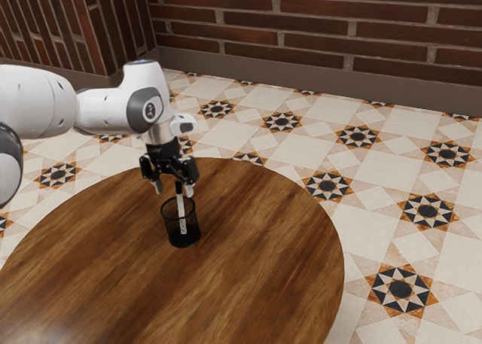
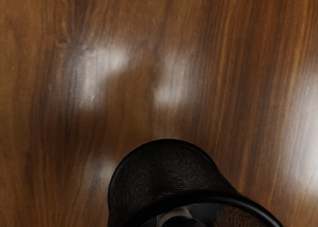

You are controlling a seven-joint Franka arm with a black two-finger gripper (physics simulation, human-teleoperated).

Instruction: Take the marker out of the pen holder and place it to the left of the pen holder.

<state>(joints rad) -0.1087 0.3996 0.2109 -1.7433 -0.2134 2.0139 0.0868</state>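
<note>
From my station I see the table [image 1: 263,216] as brown wood, smooth and glossy, with white glare over its grain in the wrist view. The holder [image 1: 167,220] looks like black metal mesh, finely textured, its rim smooth with a soft sheen. I read the marker [image 1: 181,206] as smooth plastic. The arm's [image 1: 109,110] white shell looks like smooth, satiny plastic; the gripper [image 1: 174,189] is black with small glints. The wall [image 1: 316,22] is rough brick, the floor [image 1: 309,144] smooth patterned tile
</note>
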